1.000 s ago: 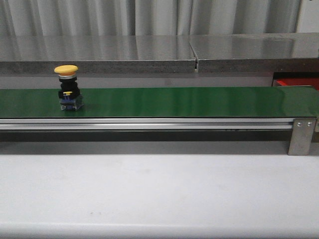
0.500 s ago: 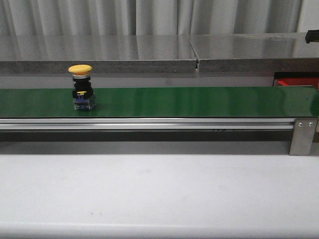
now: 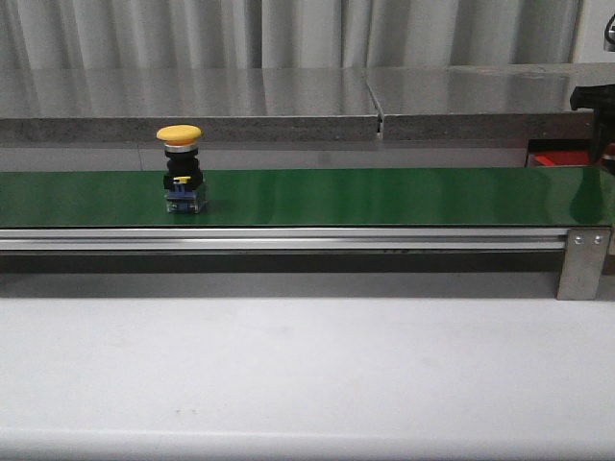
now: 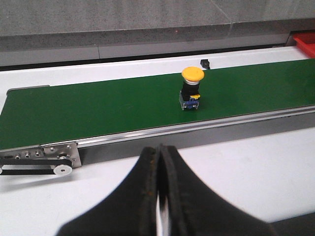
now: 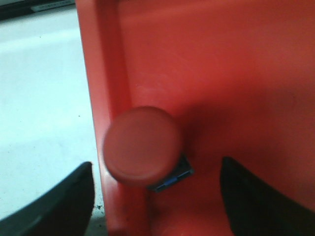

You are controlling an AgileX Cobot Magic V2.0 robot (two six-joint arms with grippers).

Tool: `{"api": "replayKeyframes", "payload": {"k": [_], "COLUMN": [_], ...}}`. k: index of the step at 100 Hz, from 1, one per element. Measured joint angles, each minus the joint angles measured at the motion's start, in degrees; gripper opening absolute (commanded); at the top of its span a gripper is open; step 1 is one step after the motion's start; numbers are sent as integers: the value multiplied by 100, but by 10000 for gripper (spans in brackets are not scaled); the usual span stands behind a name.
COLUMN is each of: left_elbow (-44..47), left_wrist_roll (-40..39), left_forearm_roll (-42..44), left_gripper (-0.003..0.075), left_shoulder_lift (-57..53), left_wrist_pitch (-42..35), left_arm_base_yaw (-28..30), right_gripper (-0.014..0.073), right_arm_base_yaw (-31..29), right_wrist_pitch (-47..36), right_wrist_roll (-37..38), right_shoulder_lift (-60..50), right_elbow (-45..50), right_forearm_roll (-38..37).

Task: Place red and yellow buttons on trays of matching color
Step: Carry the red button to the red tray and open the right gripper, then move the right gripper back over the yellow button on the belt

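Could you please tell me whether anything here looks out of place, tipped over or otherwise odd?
Nothing stands out. The yellow button stands upright on the green belt. In the right wrist view, a red button sits in the red tray close to its wall, between the open right claw fingers. The left claw is shut and empty.

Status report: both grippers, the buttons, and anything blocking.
Left gripper shut, empty, short of the green belt. Right gripper open over red button standing in red tray. Yellow button upright on belt, unobstructed.
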Motion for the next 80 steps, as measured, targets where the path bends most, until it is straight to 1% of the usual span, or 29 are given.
{"api": "replayKeyframes", "payload": {"k": [17, 30, 44, 64, 80], "left_elbow": [0, 0, 0, 0, 0], "left_wrist_roll": [0, 0, 0, 0, 0], "left_forearm_roll": [0, 0, 0, 0, 0], "left_gripper": [-20, -20, -20, -20, -20], "left_shoulder_lift": [0, 0, 0, 0, 0], "left_wrist_pitch": [0, 0, 0, 0, 0], "left_arm_base_yaw": [0, 0, 0, 0, 0], "right_gripper": [531, 488, 489, 491, 493], "right_arm_base_yaw": [0, 0, 0, 83, 465], "right_wrist_pitch": [69, 108, 25, -230, -256], "right_wrist_roll": [-32, -32, -97, -214, -271], "right_shoulder_lift": [-11, -264, -878, -1866, -2662], "right_elbow": [0, 108, 576, 1579, 2172], "right_forearm_roll": [-85, -199, -269, -300, -300]}}
